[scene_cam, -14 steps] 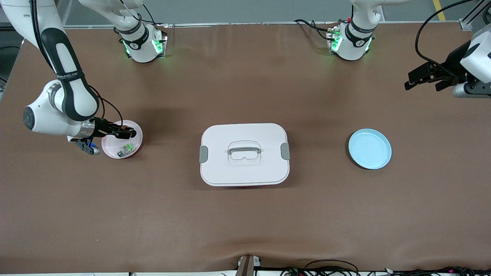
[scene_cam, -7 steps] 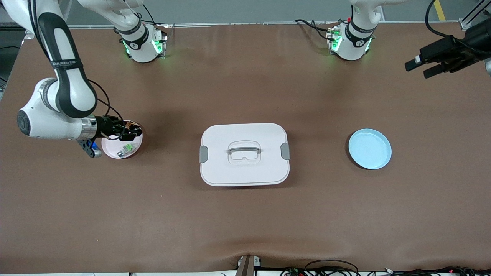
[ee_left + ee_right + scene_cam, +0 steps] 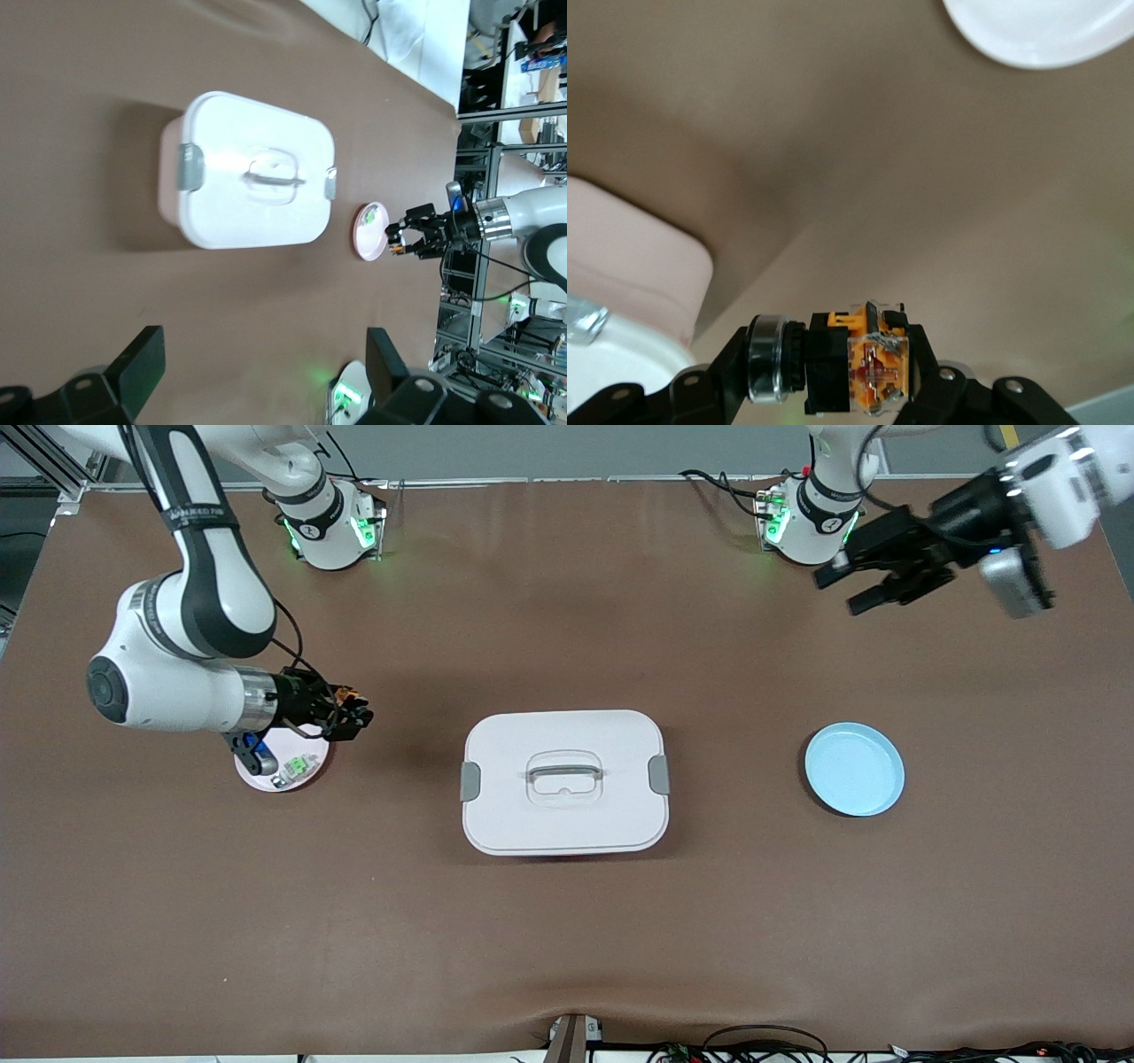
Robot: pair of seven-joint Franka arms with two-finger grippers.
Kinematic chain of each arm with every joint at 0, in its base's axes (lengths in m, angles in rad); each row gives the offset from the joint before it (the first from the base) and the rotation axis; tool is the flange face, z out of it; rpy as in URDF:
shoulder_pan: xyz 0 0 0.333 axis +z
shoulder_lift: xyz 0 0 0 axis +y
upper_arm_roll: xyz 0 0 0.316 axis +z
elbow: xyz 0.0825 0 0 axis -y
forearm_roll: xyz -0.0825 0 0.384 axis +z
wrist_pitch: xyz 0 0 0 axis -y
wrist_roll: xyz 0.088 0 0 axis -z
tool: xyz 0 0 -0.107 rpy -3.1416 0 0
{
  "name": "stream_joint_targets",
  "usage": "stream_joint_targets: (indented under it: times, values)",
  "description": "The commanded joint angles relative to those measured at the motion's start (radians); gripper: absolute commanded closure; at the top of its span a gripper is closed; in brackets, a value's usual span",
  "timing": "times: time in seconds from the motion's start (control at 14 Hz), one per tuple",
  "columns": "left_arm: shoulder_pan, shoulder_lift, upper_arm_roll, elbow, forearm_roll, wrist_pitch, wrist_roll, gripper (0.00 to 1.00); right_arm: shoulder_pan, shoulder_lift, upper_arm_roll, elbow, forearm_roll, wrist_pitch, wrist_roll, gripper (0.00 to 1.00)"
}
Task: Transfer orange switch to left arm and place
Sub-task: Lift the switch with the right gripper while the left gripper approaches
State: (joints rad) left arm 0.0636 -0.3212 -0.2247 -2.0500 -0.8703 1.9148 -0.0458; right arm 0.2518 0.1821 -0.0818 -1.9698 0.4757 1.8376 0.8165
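My right gripper (image 3: 354,713) is squeezed tight on the orange switch (image 3: 864,365). In the right wrist view I can see the switch pinched between the two black fingers (image 3: 957,394), with its orange part and a round silver ring at one end. The gripper is up in the air, over the table just by the edge of the pink plate (image 3: 306,775), on the side toward the box. A small green and silver switch (image 3: 299,766) lies on the pink plate. The big white box (image 3: 564,781) sits in the middle of the table with its lid on, well apart from the gripper.

My left gripper (image 3: 864,584) is spread wide and holds nothing. It hangs in the air over the table near the left arm's base (image 3: 806,522). The blue plate (image 3: 854,769) lies on the table toward the left arm's end, nearer to the front camera than that base.
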Motion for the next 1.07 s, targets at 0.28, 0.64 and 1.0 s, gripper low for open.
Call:
stream_joint_targets:
  times: [0.28,0.64,1.0]
  values:
    - [0.005,0.017,-0.235,-0.064,-0.234,0.288,-0.042,0.0,0.125,-0.003,-0.007,0.193,0.004,-0.121,0.327,1.0]
    - [0.004,0.083,-0.395,-0.055,-0.335,0.473,-0.057,0.0,0.21,0.004,-0.007,0.334,0.047,-0.126,0.507,1.0]
    - [-0.001,0.157,-0.482,-0.019,-0.352,0.49,-0.154,0.0,0.256,0.007,-0.007,0.432,0.123,-0.121,0.611,1.0]
